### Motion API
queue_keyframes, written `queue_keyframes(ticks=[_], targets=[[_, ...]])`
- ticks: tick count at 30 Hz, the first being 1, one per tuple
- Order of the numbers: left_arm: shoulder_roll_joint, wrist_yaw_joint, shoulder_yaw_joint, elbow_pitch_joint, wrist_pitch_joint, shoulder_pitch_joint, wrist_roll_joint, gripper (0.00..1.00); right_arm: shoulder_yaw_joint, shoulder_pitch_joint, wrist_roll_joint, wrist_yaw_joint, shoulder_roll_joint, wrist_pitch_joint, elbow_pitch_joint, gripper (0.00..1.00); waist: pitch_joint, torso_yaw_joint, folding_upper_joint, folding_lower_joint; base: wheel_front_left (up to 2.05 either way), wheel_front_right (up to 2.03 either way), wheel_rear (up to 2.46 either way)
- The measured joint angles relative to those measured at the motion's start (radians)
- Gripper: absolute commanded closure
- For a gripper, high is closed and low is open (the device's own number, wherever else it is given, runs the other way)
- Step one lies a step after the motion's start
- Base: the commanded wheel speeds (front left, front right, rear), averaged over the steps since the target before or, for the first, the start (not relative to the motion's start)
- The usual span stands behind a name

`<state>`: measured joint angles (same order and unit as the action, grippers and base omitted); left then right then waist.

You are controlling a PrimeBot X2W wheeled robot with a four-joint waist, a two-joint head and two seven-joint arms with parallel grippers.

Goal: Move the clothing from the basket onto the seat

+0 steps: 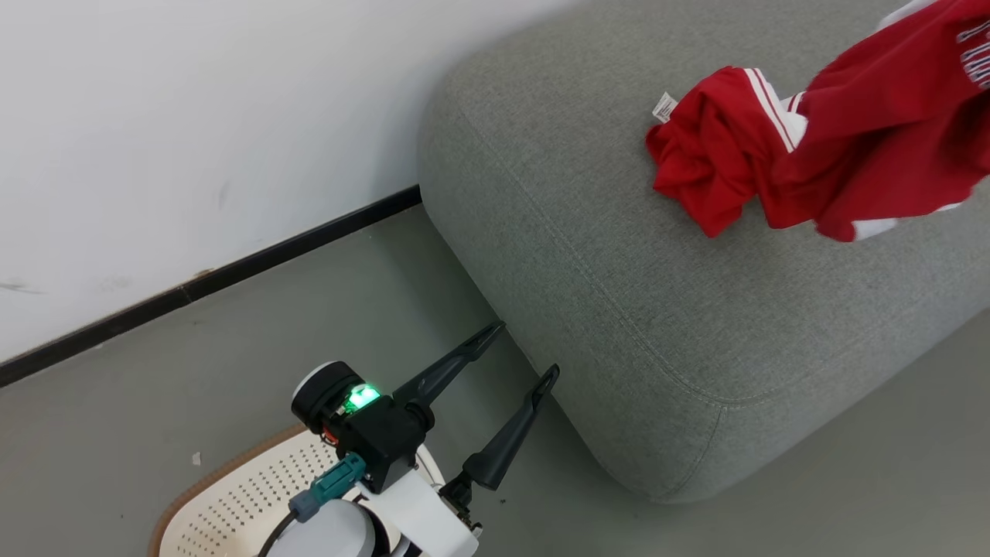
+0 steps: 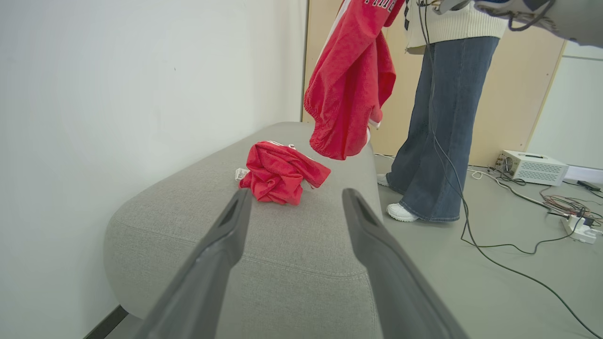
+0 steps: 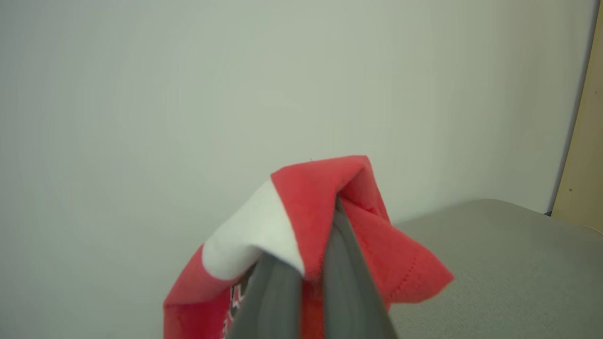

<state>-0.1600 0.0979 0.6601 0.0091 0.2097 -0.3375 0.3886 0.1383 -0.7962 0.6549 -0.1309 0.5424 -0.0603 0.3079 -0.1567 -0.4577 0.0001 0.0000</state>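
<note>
A lab-like test room: loose black cables (image 2: pixel 518 253) and a white box machine (image 2: pixel 532 167) lie on the bare grey floor (image 2: pixel 471 301).

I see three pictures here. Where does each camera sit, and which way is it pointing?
Head view: on the head, looking down at the sofa, basket and floor; the open left end effector shows.
Left wrist view: on the left wrist, looking along the sofa at a crumpled garment, a hanging garment and a person; own end effector shows.
Right wrist view: on the right wrist, facing the wall; right end effector shut on the hanging garment.
Shared: head and left wrist views both show both garments.
</note>
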Motion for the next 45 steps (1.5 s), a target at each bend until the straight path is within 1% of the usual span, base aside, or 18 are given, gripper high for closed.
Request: queue_keyframes(ticks=[3,6,15,20,25,31,33,41,45], targets=[[-0.003,-0.007,0.0,-0.03,-0.008,-0.014,-0.01,0.0,-0.029,-0.061,-0.016,0.0,0.011,0.007,0.035,1.0,-0.025,0.013,0.0,0.0,0.0,0.0,0.0],[-0.006,-0.007,0.002,-0.055,-0.02,-0.025,-0.014,0.0,-0.036,-0.096,-0.032,0.0,0.025,0.023,0.082,1.0,-0.05,0.028,0.0,0.0,0.0,0.0,0.0],[-0.015,-0.007,0.034,-0.105,-0.054,-0.061,-0.033,0.0,-0.049,-0.135,-0.074,0.0,0.045,0.03,0.182,1.0,-0.125,0.073,0.0,0.0,0.0,0.0,0.0],[-0.021,-0.006,0.048,-0.121,-0.077,-0.084,-0.058,0.0,-0.057,-0.153,-0.099,0.0,0.051,0.004,0.213,1.0,-0.167,0.095,0.0,0.0,0.0,0.0,0.0],[-0.028,-0.006,0.054,-0.125,-0.098,-0.107,-0.058,0.0,-0.055,-0.134,-0.122,0.0,0.012,-0.022,0.275,1.0,-0.21,0.113,0.0,0.0,0.0,0.0,0.0],[-0.034,0.002,0.058,-0.13,-0.118,-0.132,-0.065,0.0,-0.057,-0.053,-0.123,0.0,-0.084,-0.056,0.353,1.0,-0.259,0.128,0.0,0.0,0.0,0.0,0.0],[-0.036,0.003,0.06,-0.13,-0.123,-0.141,-0.065,0.0,-0.058,-0.035,-0.127,0.0,-0.106,-0.072,0.377,1.0,-0.275,0.132,0.0,0.0,0.0,0.0,0.0],[-0.05,0.006,0.06,-0.131,-0.131,-0.179,-0.066,0.0,-0.077,-0.01,-0.142,0.0,-0.139,-0.119,0.467,1.0,-0.329,0.145,0.0,0.0,0.0,0.0,0.0],[-0.056,0.009,0.059,-0.131,-0.131,-0.193,-0.072,0.0,-0.081,-0.012,-0.139,0.0,-0.167,-0.143,0.47,1.0,-0.35,0.149,0.0,0.0,0.0,0.0,0.0]])
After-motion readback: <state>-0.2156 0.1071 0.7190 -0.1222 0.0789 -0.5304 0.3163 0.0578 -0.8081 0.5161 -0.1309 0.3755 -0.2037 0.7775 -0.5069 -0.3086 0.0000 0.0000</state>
